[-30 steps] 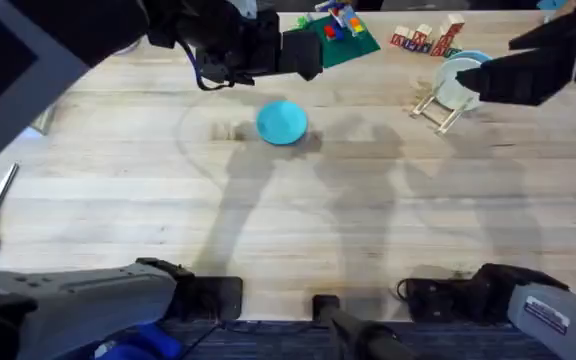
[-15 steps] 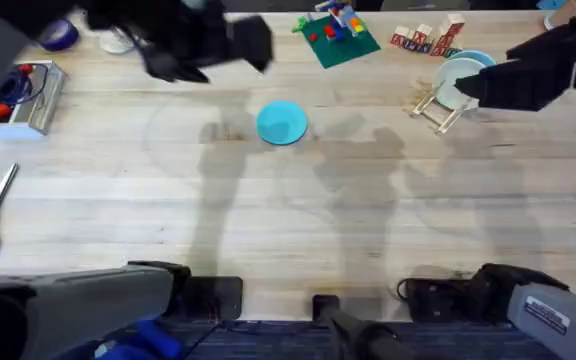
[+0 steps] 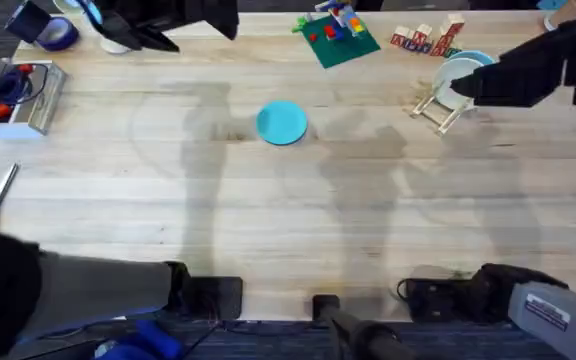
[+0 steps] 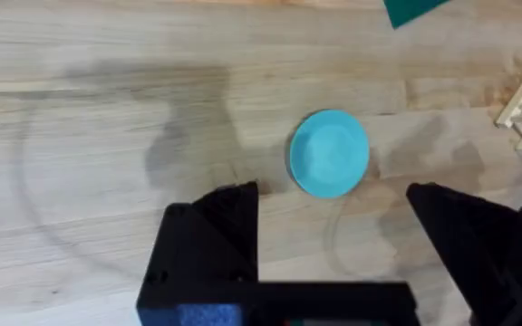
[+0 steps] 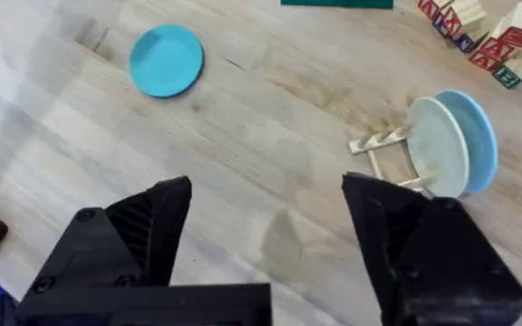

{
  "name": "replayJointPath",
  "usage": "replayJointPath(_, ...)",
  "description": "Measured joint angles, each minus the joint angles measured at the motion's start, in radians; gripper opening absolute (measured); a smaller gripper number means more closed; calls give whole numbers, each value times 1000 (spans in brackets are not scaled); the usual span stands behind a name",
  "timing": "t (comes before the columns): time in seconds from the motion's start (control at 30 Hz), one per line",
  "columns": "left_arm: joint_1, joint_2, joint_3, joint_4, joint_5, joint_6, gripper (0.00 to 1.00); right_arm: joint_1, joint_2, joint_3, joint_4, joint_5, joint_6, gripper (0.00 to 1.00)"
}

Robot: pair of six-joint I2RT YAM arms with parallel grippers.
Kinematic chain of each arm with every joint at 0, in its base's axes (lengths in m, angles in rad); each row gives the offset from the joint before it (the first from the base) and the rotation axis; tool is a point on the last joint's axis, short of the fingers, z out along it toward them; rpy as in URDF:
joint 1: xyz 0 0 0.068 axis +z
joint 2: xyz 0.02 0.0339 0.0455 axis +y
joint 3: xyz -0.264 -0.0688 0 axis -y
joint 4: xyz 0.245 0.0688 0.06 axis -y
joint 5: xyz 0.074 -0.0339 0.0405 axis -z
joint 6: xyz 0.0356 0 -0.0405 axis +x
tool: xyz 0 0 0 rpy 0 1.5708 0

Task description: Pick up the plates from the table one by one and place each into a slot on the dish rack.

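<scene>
Fingers spread wide and empty on both grippers. Overhead, the bright blue plate (image 3: pixel 282 122) lies flat mid-table (image 3: pixel 268 220) toward the far edge; two plates seemingly stand in the dish rack (image 3: pixel 438 108) by the far right corner. Left wrist: the left gripper (image 4: pixel 333 231) hovers high up, well away from that plate, though probably nearer than the right one. Right wrist: the right gripper (image 5: pixel 265 226) faces the rack, the plate well apart.

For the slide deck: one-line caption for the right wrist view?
Open right gripper above table; blue plate lies flat, two plates stand in dish rack.
</scene>
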Motion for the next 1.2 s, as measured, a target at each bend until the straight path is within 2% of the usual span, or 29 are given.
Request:
replayJointPath(0.2, -2, 27, 0, 12, 66, 4, 715, 0, 0, 0, -1, 0, 4, 996)
replayJointPath(0.23, -2, 26, 0, 16, 79, 4, 629, 0, 0, 0, 0, 0, 4, 996)
replayJointPath(0.33, -2, 26, 0, 29, 116, 4, 193, 0, 0, 0, -1, 0, 4, 995)
replayJointPath(0.37, -2, 26, 0, 36, 125, 9, 81, 0, 0, 0, 0, 0, 4, 995)
replayJointPath(0.4, -2, 26, 0, 41, 134, 8, 52, 0, 0, 0, -1, 0, 4, 995)
replayJointPath(0.6, -2, 28, 0, 45, 191, 7, 41, 0, 0, 0, 0, 0, 4, 996)
replayJointPath(0.87, 0, 145, 0, 47, 479, 35, 41, 0, 0, 0, 8, 0, 4, 996)
replayJointPath(1.0, 14, 217, 0, 28, 585, 74, 40, 0, 0, 0, 8, 0, 4, 996)
replayJointPath(1.2, 56, 247, 0, -70, 642, 178, 40, 0, 0, 0, 8, 0, 4, 996)
